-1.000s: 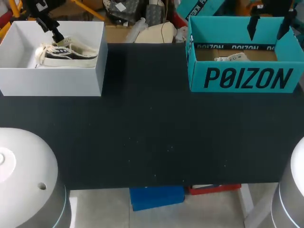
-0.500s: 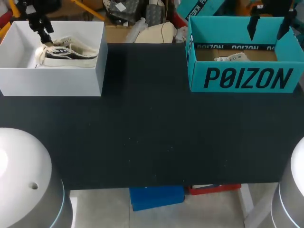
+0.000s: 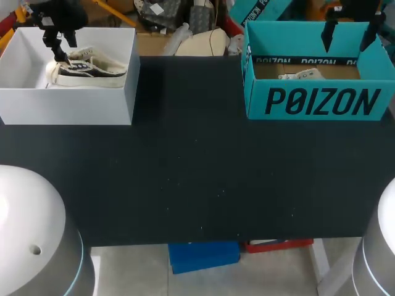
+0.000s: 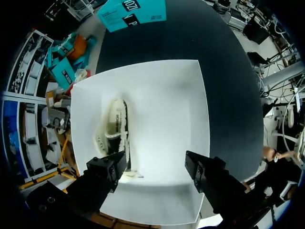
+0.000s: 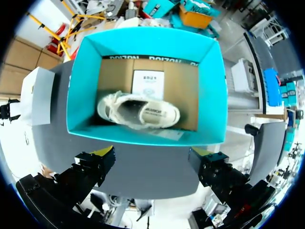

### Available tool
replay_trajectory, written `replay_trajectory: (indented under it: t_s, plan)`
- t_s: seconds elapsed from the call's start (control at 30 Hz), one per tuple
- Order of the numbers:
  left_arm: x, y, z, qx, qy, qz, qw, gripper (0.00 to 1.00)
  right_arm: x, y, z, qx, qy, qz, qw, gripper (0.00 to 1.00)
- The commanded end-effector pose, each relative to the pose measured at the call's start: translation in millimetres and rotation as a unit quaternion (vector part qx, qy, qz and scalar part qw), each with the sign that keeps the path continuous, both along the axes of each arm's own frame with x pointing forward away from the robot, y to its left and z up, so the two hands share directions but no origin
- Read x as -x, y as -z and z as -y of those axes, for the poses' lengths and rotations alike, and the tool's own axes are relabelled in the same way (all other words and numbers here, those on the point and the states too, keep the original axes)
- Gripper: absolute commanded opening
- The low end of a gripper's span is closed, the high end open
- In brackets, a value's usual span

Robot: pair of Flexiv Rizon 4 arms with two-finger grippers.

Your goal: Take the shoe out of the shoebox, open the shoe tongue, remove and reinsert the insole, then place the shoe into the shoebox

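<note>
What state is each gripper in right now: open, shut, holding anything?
Left gripper: open, holding nothing, over the white box with the shoe.
Right gripper: open, empty, above the teal box.

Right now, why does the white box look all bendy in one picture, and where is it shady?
Left wrist view: the fisheye lens bows the straight walls of the white cardboard shoebox, and the wall nearest the left hand looks greyer. Head view: its edges run straight; the outer front wall is shaded, the inside bright. Right wrist view: the teal cardboard box bulges likewise.
</note>
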State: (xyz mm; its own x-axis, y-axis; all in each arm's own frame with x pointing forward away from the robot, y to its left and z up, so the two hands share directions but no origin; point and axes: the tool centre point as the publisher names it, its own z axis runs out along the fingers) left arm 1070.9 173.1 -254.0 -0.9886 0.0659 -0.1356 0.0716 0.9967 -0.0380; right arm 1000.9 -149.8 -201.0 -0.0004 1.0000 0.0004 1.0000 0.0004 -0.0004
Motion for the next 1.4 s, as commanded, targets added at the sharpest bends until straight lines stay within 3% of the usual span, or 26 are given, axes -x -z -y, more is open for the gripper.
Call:
replay_trajectory:
  t_s: [0.03,0.33,0.77,0.87,0.93,1.0,1.17,1.4]
  plan:
    - [-23.7,19.7,-4.3,0.003,0.0,-0.012,1.0,0.82,0.2,-0.5,0.1,0.0,0.0,0.0,1.0,1.0]
    - [-49.1,55.3,-18.5,-0.006,-0.005,-0.027,1.0,0.81,0.2,-0.5,0.1,0.0,0.0,0.0,1.0,1.0]
    - [-81.4,85.9,-16.0,-0.017,0.006,-0.037,0.999,0.79,0.2,-0.5,0.1,0.0,0.0,0.0,1.0,1.0]
    - [-84.1,92.3,-15.0,-0.016,0.006,-0.042,0.999,0.77,0.2,-0.5,0.1,0.0,0.0,0.0,1.0,1.0]
    - [-84.2,95.6,-14.1,-0.016,0.006,-0.045,0.999,0.69,0.2,-0.5,0.1,0.0,0.0,0.0,1.0,1.0]
    - [-82.3,99.6,-12.7,-0.016,0.005,-0.051,0.999,0.49,0.2,-0.5,0.1,0.0,0.0,0.0,1.0,1.0]
    - [-74.4,109.5,-11.3,-0.015,0.005,-0.062,0.998,0.45,0.2,-0.5,0.1,0.0,0.0,0.0,1.0,1.0]
    - [-72.1,122.9,-14.6,-0.016,-0.001,-0.072,0.997,0.49,0.2,-0.5,0.1,0.0,0.0,0.0,1.0,1.0]
